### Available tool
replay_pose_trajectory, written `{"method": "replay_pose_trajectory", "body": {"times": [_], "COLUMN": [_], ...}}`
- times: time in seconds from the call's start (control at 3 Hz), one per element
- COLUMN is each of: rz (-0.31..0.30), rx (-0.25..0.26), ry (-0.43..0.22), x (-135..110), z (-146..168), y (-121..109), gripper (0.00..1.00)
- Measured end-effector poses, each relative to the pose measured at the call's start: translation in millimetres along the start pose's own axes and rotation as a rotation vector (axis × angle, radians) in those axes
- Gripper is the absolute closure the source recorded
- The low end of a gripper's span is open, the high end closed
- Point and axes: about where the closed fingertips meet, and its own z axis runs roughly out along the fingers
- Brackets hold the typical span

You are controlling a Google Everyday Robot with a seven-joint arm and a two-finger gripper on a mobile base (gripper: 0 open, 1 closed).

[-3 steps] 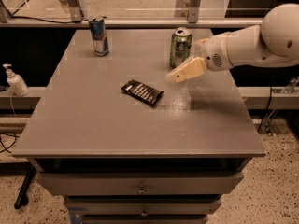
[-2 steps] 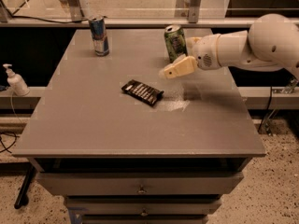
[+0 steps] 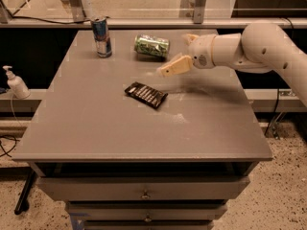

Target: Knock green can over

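From where I stand, the green can (image 3: 151, 46) lies on its side near the far edge of the grey table (image 3: 144, 133). Its length runs roughly left to right, and its silver end faces the arm.

Just to the right of it is the gripper (image 3: 175, 55), reaching in from the right on a thick white arm (image 3: 259, 49). Its two pale fingers (image 3: 175, 67) are spread apart and hold nothing. The nearer one points down and left toward the tabletop, close to the can, though I can't tell whether it touches it. Only a small bit of the far finger shows behind the wrist.

Further left along the back edge, a slimmer blue-and-silver can (image 3: 100, 36) stands upright, well apart from the fallen one. A dark snack packet (image 3: 146, 95) lies flat and at a slant (shiny, with pale stripes), toward the middle of the table and nearer to me than either can.

Below the tabletop are drawers (image 3: 144, 194) with small knobs. Off to the left, on a low ledge beside the table, stands a white pump bottle (image 3: 17, 83).
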Motion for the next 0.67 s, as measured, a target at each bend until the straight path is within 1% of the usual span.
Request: {"method": "replay_pose_trajectory", "body": {"times": [0.33, 0.67], "rz": [-0.033, -0.06], "rx": [-0.008, -0.01], "ry": [-0.009, -0.014], "x": [-0.7, -1.9], "z": [5.2, 3.2], "y": [-4.7, -11.4], "gripper": [0.0, 0.0]}}
